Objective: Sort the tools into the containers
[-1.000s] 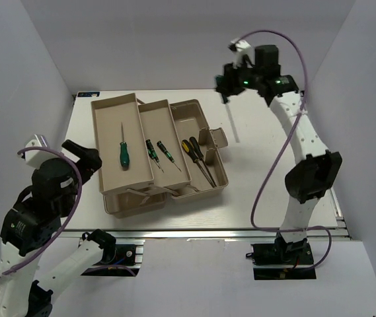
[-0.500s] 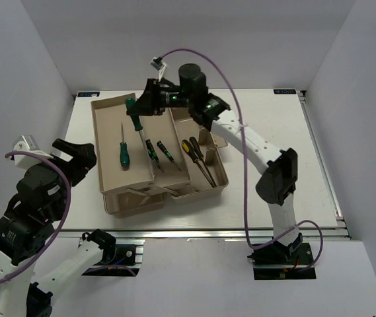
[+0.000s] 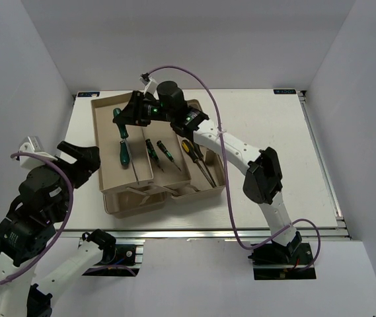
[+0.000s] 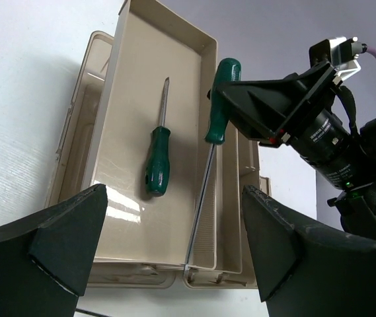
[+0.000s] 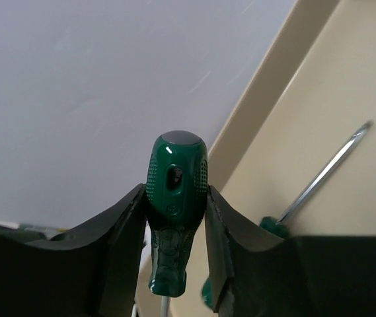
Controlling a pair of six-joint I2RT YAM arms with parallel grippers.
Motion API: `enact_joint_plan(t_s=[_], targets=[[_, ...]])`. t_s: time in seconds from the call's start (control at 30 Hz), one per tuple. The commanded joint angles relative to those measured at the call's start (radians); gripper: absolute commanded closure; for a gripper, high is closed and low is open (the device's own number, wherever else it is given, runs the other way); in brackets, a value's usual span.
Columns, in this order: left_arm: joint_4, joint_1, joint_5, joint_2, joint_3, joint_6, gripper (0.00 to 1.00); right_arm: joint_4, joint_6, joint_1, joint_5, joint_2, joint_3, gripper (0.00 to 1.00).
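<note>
Swinging across from the far right corner of the table [image 3: 273,145], the right gripper [image 3: 129,113] now hangs over the far end of the toolbox [image 3: 217,179], which stands toward the table's left edge. Its fingers [image 5: 129,228] are clamped on the green handle of a long driver [image 4: 219,99]. The handle is raised at the far end and the shaft slants down toward the near end of the left tray [image 3: 106,135], along the wall it shares with the middle tray [image 3: 174,173]. Whether the tip touches that wall I cannot tell. The left gripper [image 3: 78,158] has shifted only slightly. It hovers by the table's left edge with its jaws spread wide and nothing between them, its camera looking up the length of the left tray. As for progress, a green driver [image 3: 123,153] already lies flat in the left tray, two small drivers [image 3: 151,150] lie side by side in the middle tray, and two yellow-black drivers [image 3: 196,153] rest in the toolbox's right compartment. No tool shows loose outside the toolbox, so the long driver looks like the last one to sort. By my reading, what remains is to lower it beside the green driver, release it and draw the arm clear. The likely snag is the shaft catching on the shared wall.
</note>
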Motion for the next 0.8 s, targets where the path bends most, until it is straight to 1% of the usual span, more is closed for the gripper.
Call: enact_joint_plan(t_s=[0.0,0.07,0.1,0.13,0.2,0.27,0.3,0.37,0.4,0.43,0.47,0.5,0.53,0.57,0.6,0.63,0.67,0.7,0.73,0.77], targets=[[0.008,0.004,0.009,-0.012,-0.01,0.001,0.08,0.054,-0.093,-0.031,0.093,0.005,0.013,0.56],[0.006,0.004,0.01,-0.013,-0.014,-0.002,0.08,0.06,-0.121,-0.049,0.11,0.017,0.02,0.41],[0.008,0.004,0.012,-0.015,-0.017,-0.003,0.08,0.066,-0.125,-0.054,0.115,0.022,0.042,0.22],[0.009,0.004,0.012,-0.018,-0.02,-0.003,0.08,0.07,-0.148,-0.066,0.107,0.034,0.058,0.12],[0.014,0.004,0.015,-0.02,-0.03,-0.006,0.08,0.067,-0.183,-0.083,0.094,0.047,0.118,0.11],[0.017,0.004,0.017,-0.02,-0.034,-0.006,0.08,0.078,-0.203,-0.091,0.074,0.044,0.131,0.11],[0.017,0.004,0.018,-0.02,-0.034,-0.006,0.08,0.084,-0.219,-0.1,0.033,0.037,0.129,0.11],[0.018,0.004,0.017,-0.017,-0.036,-0.006,0.08,0.106,-0.3,-0.104,-0.05,0.007,0.129,0.11],[0.018,0.004,0.015,-0.018,-0.037,-0.006,0.08,0.127,-0.353,-0.106,-0.206,-0.005,0.132,0.11],[0.018,0.004,0.014,-0.018,-0.037,-0.006,0.08,0.133,-0.528,-0.104,-0.324,-0.042,0.129,0.11],[0.018,0.004,0.012,-0.02,-0.043,-0.006,0.08,0.086,-0.653,-0.091,-0.524,-0.108,0.106,0.11],[0.02,0.004,0.01,-0.021,-0.046,-0.006,0.08,0.008,-0.799,-0.08,-0.579,-0.152,0.073,0.11],[0.018,0.004,0.01,-0.024,-0.051,-0.008,0.08,-0.103,-1.143,-0.069,-0.616,-0.195,-0.025,0.11],[0.023,0.004,0.01,-0.029,-0.056,-0.01,0.08,-0.199,-1.309,-0.06,-0.636,-0.247,-0.1,0.14],[0.024,0.004,0.01,-0.032,-0.066,-0.011,0.09,-0.323,-1.449,-0.048,-0.661,-0.348,-0.186,0.2],[0.026,0.004,0.012,-0.033,-0.069,-0.013,0.09,-0.359,-1.564,-0.042,-0.661,-0.393,-0.273,0.28],[0.028,0.004,0.012,-0.036,-0.074,-0.013,0.09,-0.377,-1.687,-0.032,-0.655,-0.438,-0.417,0.71],[0.028,0.004,0.014,-0.036,-0.079,-0.014,0.09,-0.359,-1.701,-0.029,-0.657,-0.511,-0.478,0.96],[0.028,0.004,0.014,-0.038,-0.082,-0.016,0.09,-0.339,-1.701,-0.026,-0.661,-0.542,-0.528,1.0],[0.026,0.004,0.015,-0.038,-0.083,-0.016,0.09,-0.335,-1.701,-0.02,-0.678,-0.57,-0.596,1.0]])
